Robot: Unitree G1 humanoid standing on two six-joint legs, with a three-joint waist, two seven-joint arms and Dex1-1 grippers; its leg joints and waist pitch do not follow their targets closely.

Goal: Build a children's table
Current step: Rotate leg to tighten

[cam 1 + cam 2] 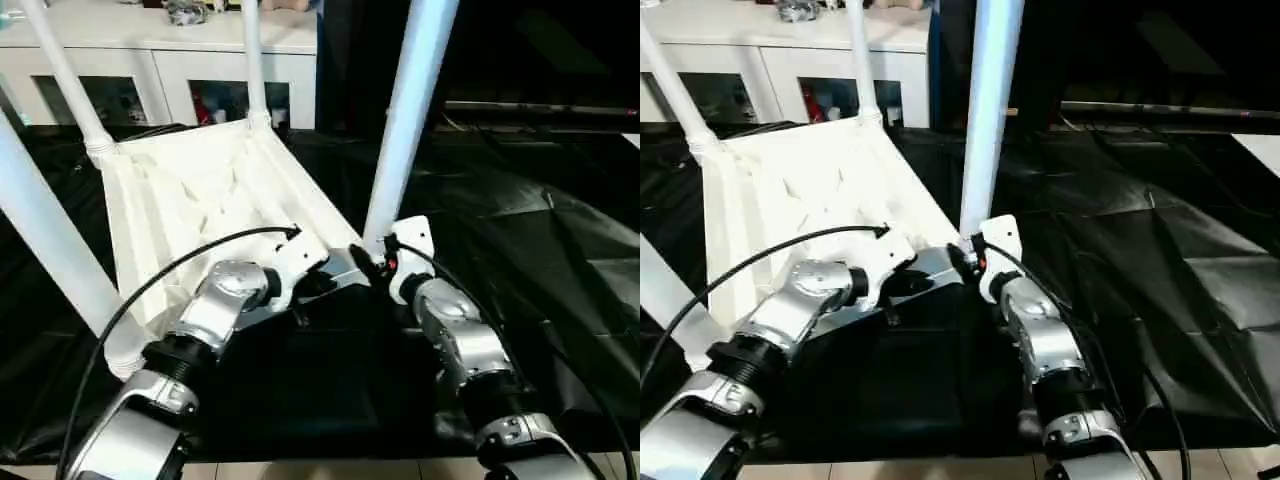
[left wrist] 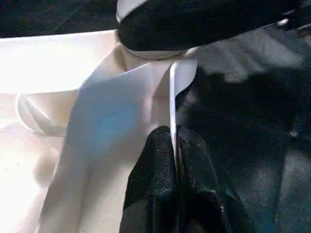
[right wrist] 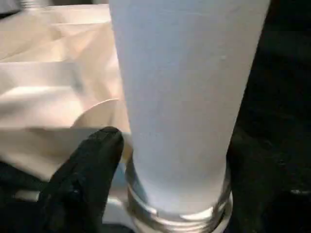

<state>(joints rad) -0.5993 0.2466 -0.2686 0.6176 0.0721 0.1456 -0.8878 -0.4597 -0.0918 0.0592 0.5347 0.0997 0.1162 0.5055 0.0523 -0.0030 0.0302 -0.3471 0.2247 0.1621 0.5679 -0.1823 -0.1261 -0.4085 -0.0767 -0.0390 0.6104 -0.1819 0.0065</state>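
The white tabletop [image 1: 190, 190] lies upside down and tilted on the black sheet, ribbed underside up. Four white legs stand in its corner sockets. The nearest right leg [image 1: 405, 110] rises at the corner between my two grippers. My left gripper [image 2: 173, 145] is shut on the thin raised rim [image 2: 172, 107] just beside that corner. My right gripper [image 1: 374, 262] is open around the base of that leg [image 3: 189, 97]. One black finger [image 3: 87, 179] stands clear of the leg above its threaded end; the other is hidden behind the leg.
A white cabinet with glass doors [image 1: 150, 70] stands behind the table. A wrinkled black sheet [image 1: 520, 220] covers the work table, open to the right. The near left leg [image 1: 45, 240] stands close to my left forearm. A black cable [image 1: 150, 285] arcs over that arm.
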